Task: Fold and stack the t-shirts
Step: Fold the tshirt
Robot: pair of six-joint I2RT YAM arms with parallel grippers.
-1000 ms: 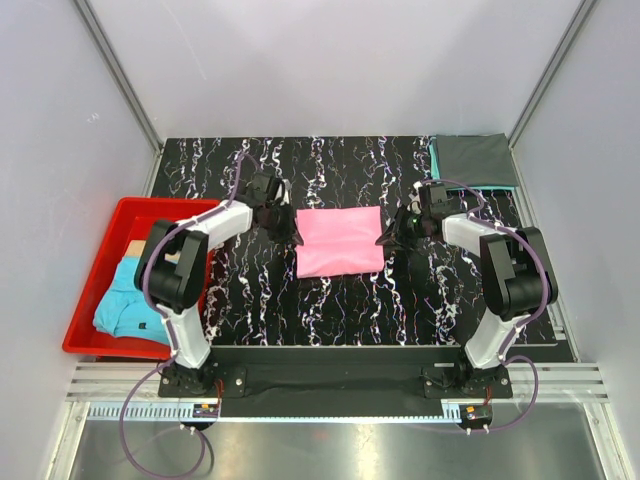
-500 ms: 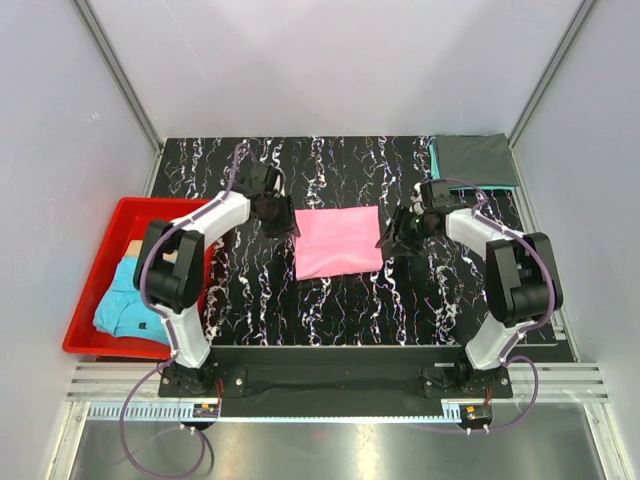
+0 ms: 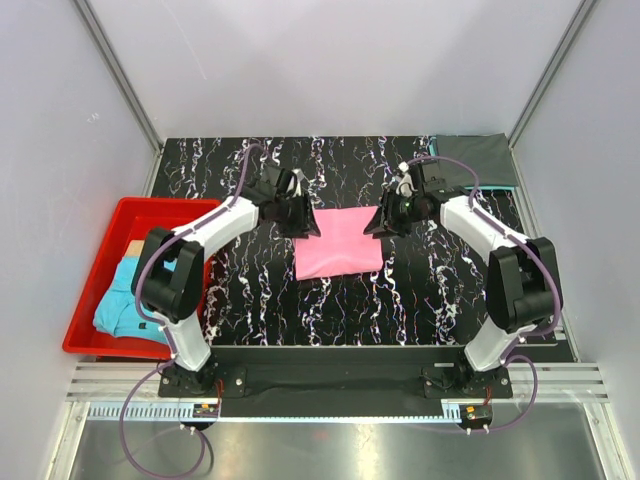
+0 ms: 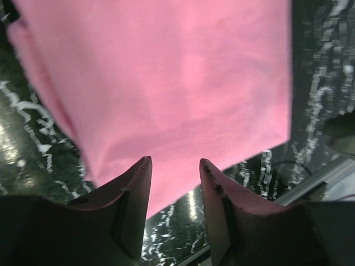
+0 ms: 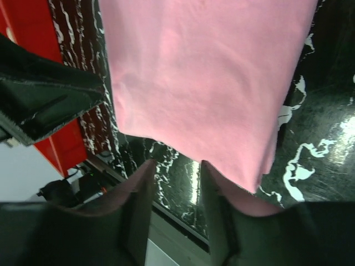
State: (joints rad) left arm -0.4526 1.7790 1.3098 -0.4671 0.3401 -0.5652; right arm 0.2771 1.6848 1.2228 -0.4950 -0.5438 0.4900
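Note:
A bright pink t-shirt [image 3: 340,243] lies folded into a rectangle in the middle of the black marbled table [image 3: 250,290]. My left gripper [image 3: 306,224] hovers open at its far left corner and my right gripper [image 3: 376,222] open at its far right corner. In the left wrist view the left gripper [image 4: 175,163] has only pink shirt [image 4: 166,83] and table showing past its gap. In the right wrist view the right gripper [image 5: 176,163] is empty above the pink shirt [image 5: 205,77]. A dark grey folded t-shirt [image 3: 475,160] lies on a teal one [image 3: 434,158] at the far right corner. A light blue t-shirt [image 3: 125,300] lies in the red bin [image 3: 120,215].
The red bin stands off the table's left edge, with something tan [image 3: 133,246] beside the light blue shirt. Grey walls close in the back and both sides. The left arm's fingers [image 5: 44,105] show in the right wrist view, with the red bin [image 5: 25,33] behind.
Both grippers have opened and risen near the pink shirt's far corners, tilting inward. The pink shirt stays flat where it was.

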